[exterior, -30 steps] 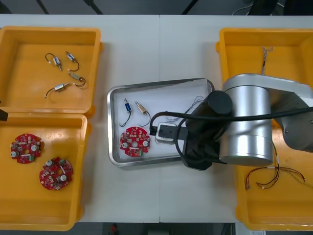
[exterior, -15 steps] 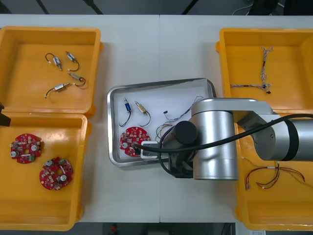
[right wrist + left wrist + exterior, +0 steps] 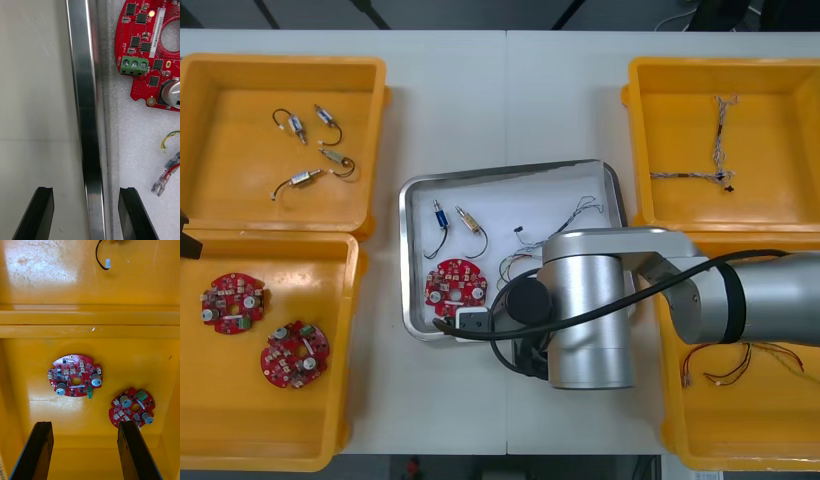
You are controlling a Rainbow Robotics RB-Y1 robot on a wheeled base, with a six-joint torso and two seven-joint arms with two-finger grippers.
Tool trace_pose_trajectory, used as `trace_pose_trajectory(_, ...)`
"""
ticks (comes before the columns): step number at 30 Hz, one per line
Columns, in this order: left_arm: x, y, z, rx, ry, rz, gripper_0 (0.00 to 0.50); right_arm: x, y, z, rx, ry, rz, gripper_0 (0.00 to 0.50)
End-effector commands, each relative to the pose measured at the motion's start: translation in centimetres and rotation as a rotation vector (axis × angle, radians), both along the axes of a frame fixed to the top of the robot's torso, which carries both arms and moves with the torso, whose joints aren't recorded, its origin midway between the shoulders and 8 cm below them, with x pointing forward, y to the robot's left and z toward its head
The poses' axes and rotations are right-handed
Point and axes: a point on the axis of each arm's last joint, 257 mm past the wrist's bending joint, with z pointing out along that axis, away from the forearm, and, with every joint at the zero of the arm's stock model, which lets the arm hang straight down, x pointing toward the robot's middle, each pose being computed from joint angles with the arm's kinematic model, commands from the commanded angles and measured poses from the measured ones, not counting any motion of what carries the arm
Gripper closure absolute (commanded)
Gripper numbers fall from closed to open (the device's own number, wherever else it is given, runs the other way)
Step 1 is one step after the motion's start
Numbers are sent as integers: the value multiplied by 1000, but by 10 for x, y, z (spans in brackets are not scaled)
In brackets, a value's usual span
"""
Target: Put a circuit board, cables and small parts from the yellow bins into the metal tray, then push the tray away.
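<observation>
Straddling the tray [image 3: 80, 93] rim with the right gripper [image 3: 86, 191] wide open, clasping nothing; likely set for the push, board [image 3: 150, 48] already inside, beyond one finger. Left gripper [image 3: 84, 425] open, idle over bin [image 3: 90, 285].

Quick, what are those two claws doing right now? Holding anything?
Left gripper: open, holding nothing, above a yellow bin.
Right gripper: open, straddling the metal tray rim.

Shiny metal tray [image 3: 412, 262], glossy yellow plastic bins [image 3: 370, 130].

Metal tray [image 3: 404, 262], white inside; holds one round red circuit board [image 3: 455, 287], two small metal parts [image 3: 469, 222], and thin cables [image 3: 580, 208], all lying flat.
</observation>
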Motion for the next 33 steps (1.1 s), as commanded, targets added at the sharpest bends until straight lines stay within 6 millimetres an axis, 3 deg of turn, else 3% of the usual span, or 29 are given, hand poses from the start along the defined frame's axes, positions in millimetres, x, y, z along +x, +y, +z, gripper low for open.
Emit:
trace_pose_trajectory(1, -6, 5, 2, 20, 10, 29, 0, 3, 23, 5, 8, -35, 55, 0)
trace_pose_trajectory(11, -6, 5, 2, 20, 10, 29, 0, 5, 26, -1, 19, -44, 64, 0)
trace_pose_trajectory(12, -6, 5, 2, 20, 10, 29, 0, 4, 27, -2, 19, -44, 67, 21)
trace_pose_trajectory(13, -6, 5, 2, 20, 10, 29, 0, 4, 28, -2, 20, -44, 71, 153)
trace_pose_trajectory(16, -6, 5, 2, 20, 10, 29, 0, 4, 27, -3, 18, -44, 69, 430)
trace_pose_trajectory(19, -6, 5, 2, 20, 10, 29, 0, 5, 26, -3, 15, -47, 73, 498)
trace_pose_trajectory(33, -6, 5, 2, 20, 10, 29, 0, 25, 23, 9, 23, -121, 47, 500)
